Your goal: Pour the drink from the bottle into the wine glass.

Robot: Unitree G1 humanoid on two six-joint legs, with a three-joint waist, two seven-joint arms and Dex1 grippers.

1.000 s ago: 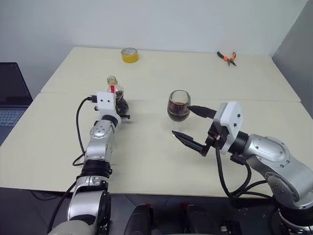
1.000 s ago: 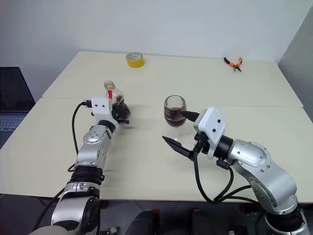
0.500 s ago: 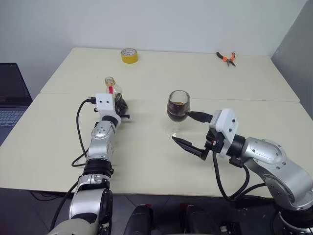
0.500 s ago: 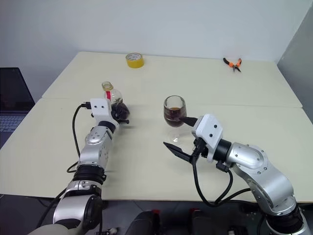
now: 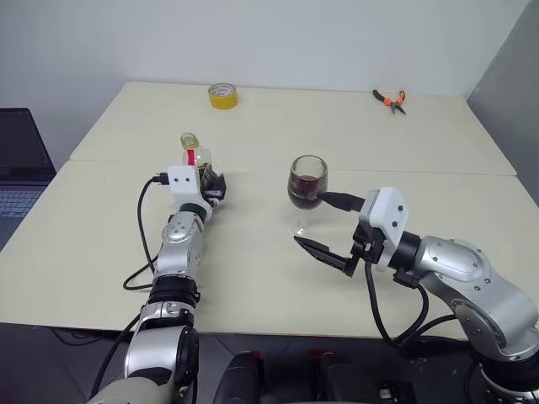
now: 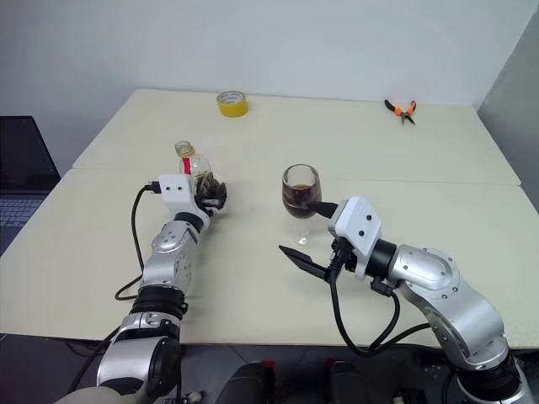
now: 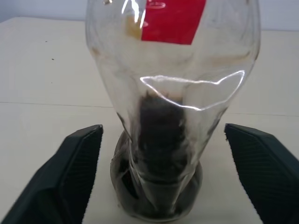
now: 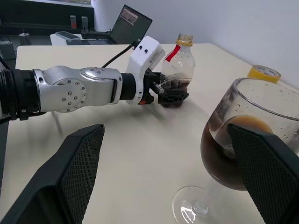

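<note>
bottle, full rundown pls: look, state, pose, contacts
The bottle is small, squat, clear plastic with a red neck label; the mouth looks uncapped. It stands upright on the cream table, left of the wine glass. It is mostly empty: only a little of the dark drink remains at the bottom. The left gripper is open around it, fingers clear of its sides.

You've got a clear glossy plastic bottle (image 7: 173, 93) w/ shiny glare streaks, red paper-like label. Wine glass (image 8: 243, 154): smooth clear glass, reflective. Table (image 5: 337, 135): matt cream top, smooth. Finger pads (image 8: 81, 172): black, fine cross-hatch texture, matt. Arm shells look brushed metal.
</note>
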